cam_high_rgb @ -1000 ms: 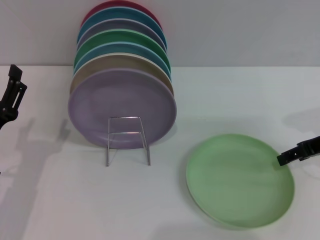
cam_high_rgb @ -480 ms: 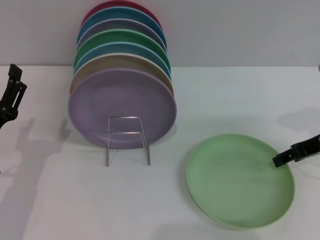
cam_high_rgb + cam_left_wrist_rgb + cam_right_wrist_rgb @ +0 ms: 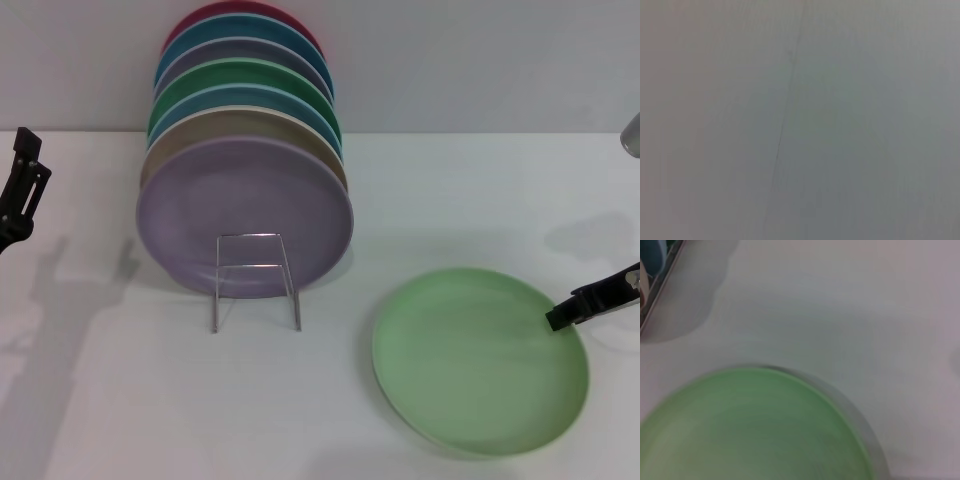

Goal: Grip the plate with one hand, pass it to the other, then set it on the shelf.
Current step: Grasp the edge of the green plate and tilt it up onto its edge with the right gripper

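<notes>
The pale mint-green plate lies flat on the white table at the front right. It fills the lower part of the right wrist view. My right gripper reaches in from the right edge, its black tip at the plate's right rim. The wire shelf stands left of centre with its square front loop free. My left gripper hangs at the far left edge, well away from the plate. The left wrist view shows only a blank grey surface.
Several plates stand in a row in the rack behind the loop, the lilac plate foremost and a darker green one farther back. A grey wall closes the back. Bare white table lies in front of the shelf.
My right gripper's tip has shifted a little along the plate's right rim. The plate, the shelf and the left gripper have not moved.
</notes>
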{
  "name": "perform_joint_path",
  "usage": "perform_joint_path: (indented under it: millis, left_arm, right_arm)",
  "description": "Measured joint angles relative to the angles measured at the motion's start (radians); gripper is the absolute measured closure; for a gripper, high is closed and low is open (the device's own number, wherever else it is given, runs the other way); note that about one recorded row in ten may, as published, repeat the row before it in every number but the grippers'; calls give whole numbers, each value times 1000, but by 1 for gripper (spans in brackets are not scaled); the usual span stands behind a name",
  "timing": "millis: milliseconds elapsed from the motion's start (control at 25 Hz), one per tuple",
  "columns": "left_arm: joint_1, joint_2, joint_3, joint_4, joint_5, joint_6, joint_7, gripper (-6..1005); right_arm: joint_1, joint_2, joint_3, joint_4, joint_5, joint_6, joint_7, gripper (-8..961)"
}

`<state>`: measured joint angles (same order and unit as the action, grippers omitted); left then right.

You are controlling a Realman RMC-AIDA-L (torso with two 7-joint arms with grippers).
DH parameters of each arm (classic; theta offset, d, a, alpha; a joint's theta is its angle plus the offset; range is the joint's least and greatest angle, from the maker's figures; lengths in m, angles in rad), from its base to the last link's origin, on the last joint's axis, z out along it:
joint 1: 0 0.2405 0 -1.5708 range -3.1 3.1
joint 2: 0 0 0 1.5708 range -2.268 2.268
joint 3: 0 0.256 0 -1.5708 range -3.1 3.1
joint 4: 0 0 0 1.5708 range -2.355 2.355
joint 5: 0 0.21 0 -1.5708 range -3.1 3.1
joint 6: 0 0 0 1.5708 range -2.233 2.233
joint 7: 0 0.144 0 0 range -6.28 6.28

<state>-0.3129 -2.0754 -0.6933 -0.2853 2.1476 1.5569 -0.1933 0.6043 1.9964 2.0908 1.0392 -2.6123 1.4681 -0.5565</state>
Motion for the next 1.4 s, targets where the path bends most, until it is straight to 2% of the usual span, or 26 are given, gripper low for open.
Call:
perform_joint_path:
  millis: [240, 440, 680, 1200, 1400]
  left_arm:
    - [3, 0, 0, 0, 0, 0, 0, 128]
    - [3, 0, 0, 0, 0, 0, 0, 128]
    - [4, 1, 1, 1, 0, 0, 0, 128]
    - [5, 2, 0, 3, 0, 0, 0, 129]
    - [3, 2, 0, 5, 0, 0, 0, 129]
  right_arm:
    - [0, -1, 0, -9, -1, -1, -1, 649]
    - [0, -1, -1, -18, -1, -12, -2, 693]
    - [1, 1, -11, -29, -1, -24, -4, 692]
    - [11, 2, -51, -52, 2, -42, -6, 804]
    - [11, 2, -50, -52, 2, -49, -10, 806]
